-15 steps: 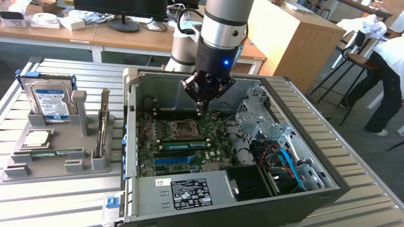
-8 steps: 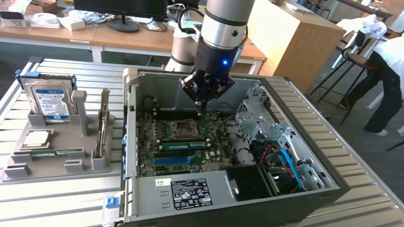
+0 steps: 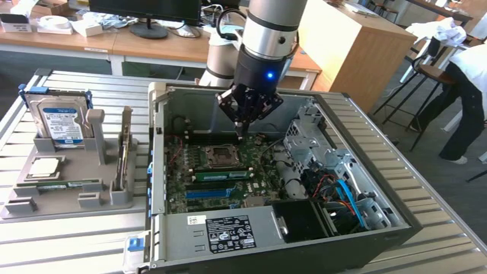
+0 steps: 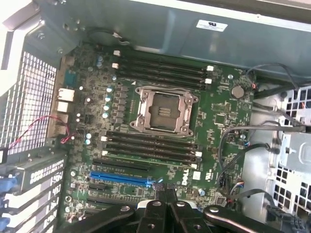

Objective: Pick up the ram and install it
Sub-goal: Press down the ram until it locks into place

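1. An open desktop computer case (image 3: pixel 380 188) lies on its side on a slatted metal table (image 3: pixel 426 251), its green motherboard (image 3: pixel 228 171) facing up.
2. The robot arm reaches down into the case. Its black gripper (image 3: pixel 240 132) hangs above the motherboard, near the empty CPU socket (image 3: pixel 226 153). The fingers are pressed together and hold nothing.
3. In the wrist view, the closed gripper (image 4: pixel 165 194) sits over the blue expansion slot (image 4: pixel 121 178), just below a bank of black memory slots (image 4: pixel 150 145). A second bank of memory slots (image 4: pixel 163 70) lies on the far side of the CPU socket (image 4: pixel 163 110).
4. In the exterior view, a green ram stick (image 3: pixel 222 174) appears to lie in the slots beside the socket; whether it is fully seated cannot be told.
5. On the exterior view's left, a grey holder tray (image 3: pixel 68 197) carries a hard drive (image 3: pixel 63 123) standing upright, a square silver CPU chip (image 3: pixel 44 167) and another green stick (image 3: pixel 72 184) lying flat.
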Robot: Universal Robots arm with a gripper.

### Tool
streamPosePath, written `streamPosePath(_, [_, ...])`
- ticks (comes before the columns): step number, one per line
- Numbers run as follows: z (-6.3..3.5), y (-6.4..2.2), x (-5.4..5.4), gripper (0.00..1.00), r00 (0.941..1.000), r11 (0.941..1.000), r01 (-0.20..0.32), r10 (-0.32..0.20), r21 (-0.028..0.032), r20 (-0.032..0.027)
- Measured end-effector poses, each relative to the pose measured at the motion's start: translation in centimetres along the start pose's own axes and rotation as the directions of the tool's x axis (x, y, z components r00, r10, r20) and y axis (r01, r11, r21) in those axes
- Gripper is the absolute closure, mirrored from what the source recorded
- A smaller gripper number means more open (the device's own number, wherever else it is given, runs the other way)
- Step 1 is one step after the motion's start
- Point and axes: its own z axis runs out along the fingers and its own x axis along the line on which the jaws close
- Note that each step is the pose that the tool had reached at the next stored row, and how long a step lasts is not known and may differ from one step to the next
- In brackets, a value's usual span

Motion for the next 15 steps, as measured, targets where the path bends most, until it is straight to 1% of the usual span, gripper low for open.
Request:
streamPosePath(4, [0.0,0.0,0.0,0.9,0.9996,0.9996,-0.029,0.029,0.0005,-0.0006])
streamPosePath(8, [0.0,0.0,0.01,0.9,0.9996,0.9996,-0.029,0.029,0.0006,-0.0007])
streamPosePath(11, [0.0,0.0,0.01,0.9,0.9996,0.9996,-0.029,0.029,0.0001,-0.0044])
streamPosePath(15, [0.0,0.0,0.01,0.9,0.9995,0.9995,-0.033,0.033,0.0002,-0.0045])
